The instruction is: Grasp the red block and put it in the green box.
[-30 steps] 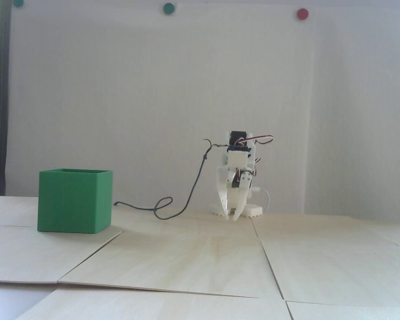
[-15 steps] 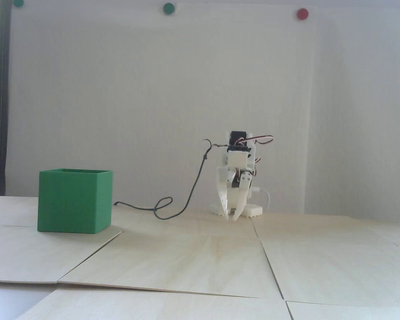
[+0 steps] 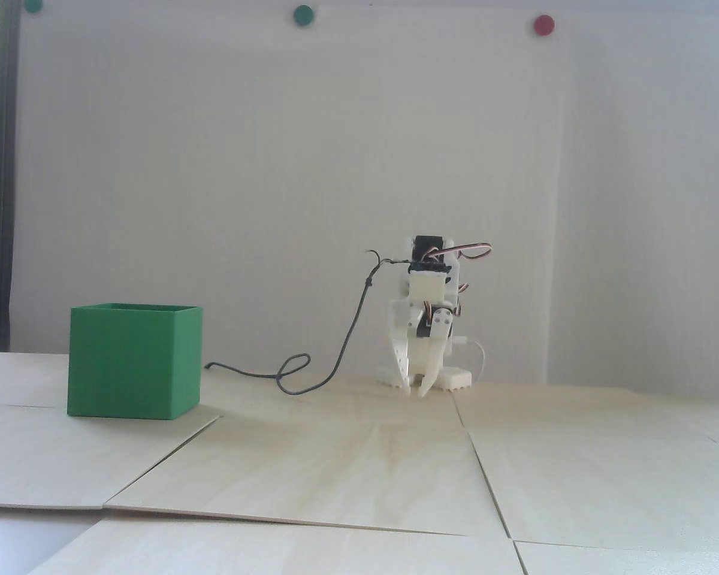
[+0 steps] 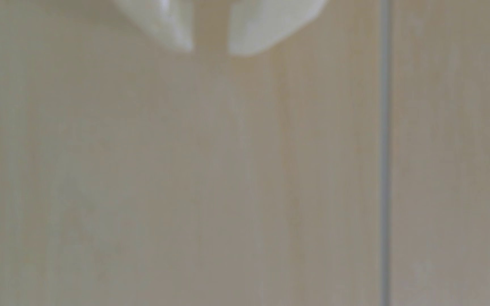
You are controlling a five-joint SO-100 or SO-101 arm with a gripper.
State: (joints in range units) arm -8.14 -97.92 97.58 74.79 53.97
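Tool [image 3: 415, 392] pointing down at the desk [image 3: 359, 467], tips narrowly parted, nothing between them. Green box [image 3: 134, 361] standing well off to the left in the fixed view. Red block nowhere visible.

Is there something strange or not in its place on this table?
Mainly this: no red block shows in either view. The green box stands upright at the left of the fixed view; its inside is hidden. The pincer points down, slightly open and empty. A dark cable lies looped on the table.
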